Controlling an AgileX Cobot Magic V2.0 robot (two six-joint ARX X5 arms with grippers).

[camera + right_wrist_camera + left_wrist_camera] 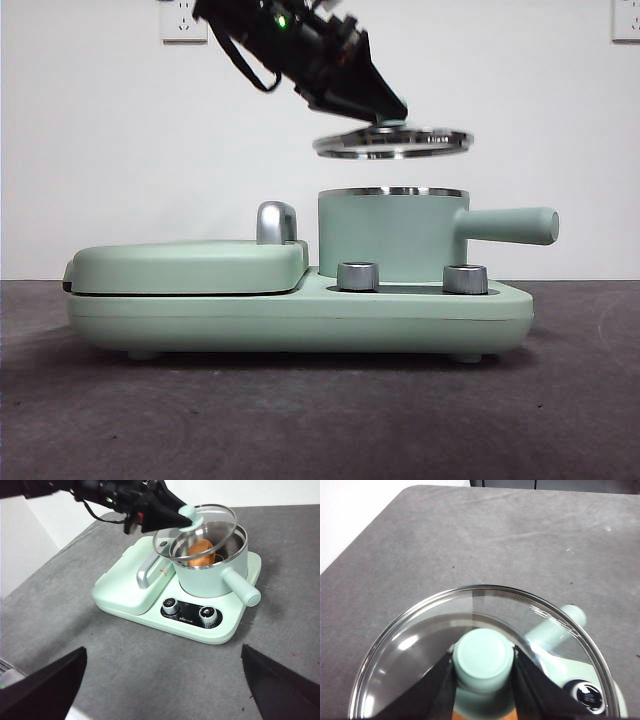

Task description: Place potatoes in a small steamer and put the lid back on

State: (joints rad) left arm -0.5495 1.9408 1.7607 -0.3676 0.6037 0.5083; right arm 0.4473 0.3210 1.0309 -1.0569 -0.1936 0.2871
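The table (pixel 320 420) is dark grey and bears a mint-green cooker base (pixel 300 315), the largest thing on it. On the base, beside the steamer, lies a flat griddle cover (pixel 185 265) with a chrome handle (pixel 276 222) standing next to the steamer's wall. Two knobs (pixel 358 276) sit on the base's front panel just below the steamer.

The steamer (pixel 390 240) stands on the base with its stubby handle (pixel 510 226) pointing away from the griddle cover. Its mouth is open. In the right wrist view the potato (pixel 201 553) lies inside the steamer, below the rim.

The lid (pixel 392 142) hangs in the air above the steamer, apart from the rim and a little tilted, its edge toward the griddle lower than the edge over the handle. Nothing stands between lid and rim.

The left gripper (pixel 483 667) comes in from above the griddle side, its jaws closed on the lid's green knob (pixel 483 655), one jaw on each side. Through the glass the left wrist view shows the steamer's handle and one knob.

The right gripper (pixel 160 700) waits well away from the base, jaws spread wide with nothing between them.
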